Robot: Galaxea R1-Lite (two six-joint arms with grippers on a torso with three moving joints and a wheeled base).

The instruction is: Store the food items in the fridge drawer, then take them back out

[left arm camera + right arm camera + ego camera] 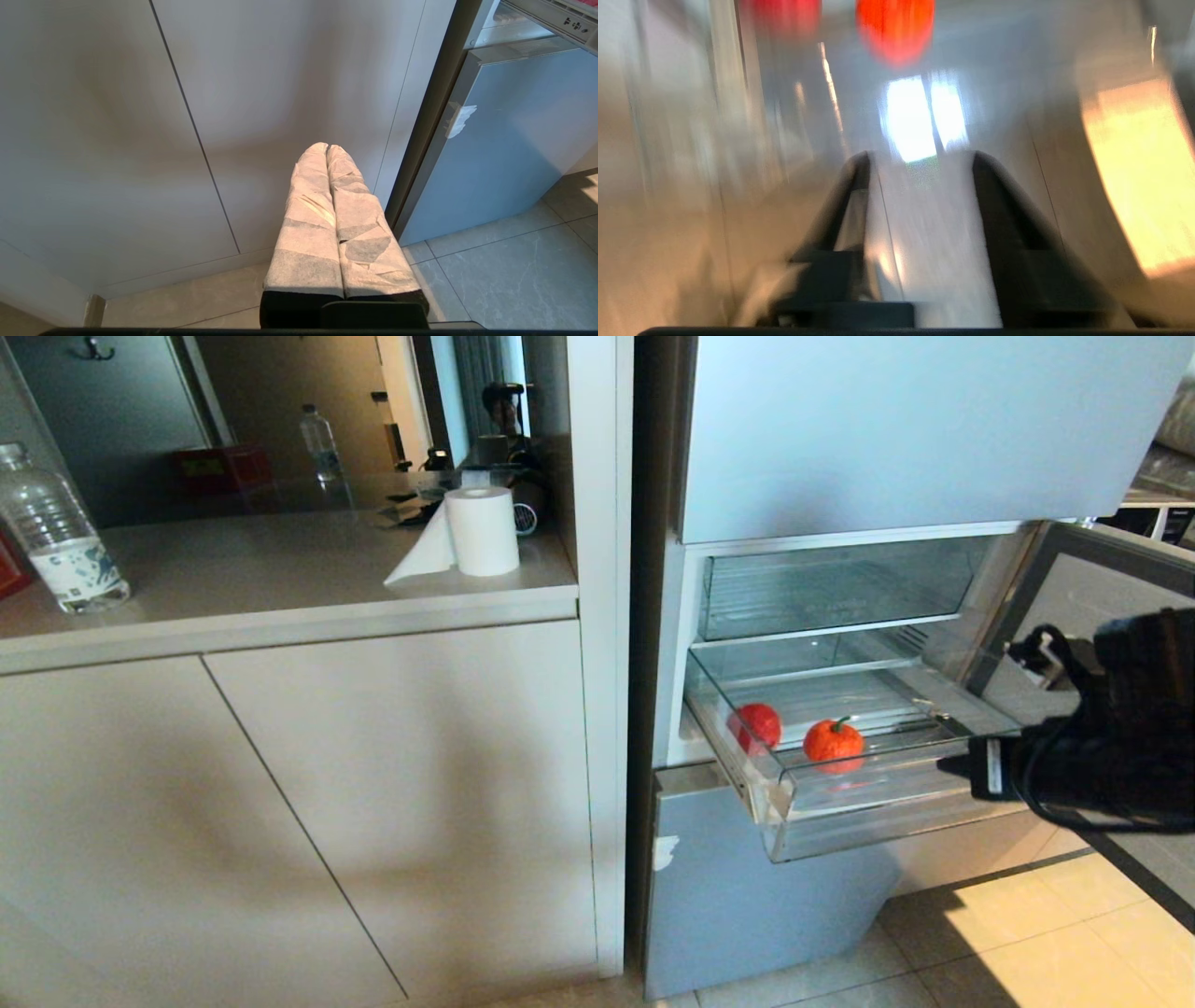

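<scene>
The right wrist view is blurred; the right gripper (920, 163), fingers apart and empty, sits beside the drawer (868, 821) holding two fruits (834, 742). The left gripper (327, 149) is pressed together.

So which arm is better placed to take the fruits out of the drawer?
Probably the right: its gripper, jaws apart and empty, faces the two red fruits in the fridge drawer. The left gripper points at cabinet doors.
</scene>
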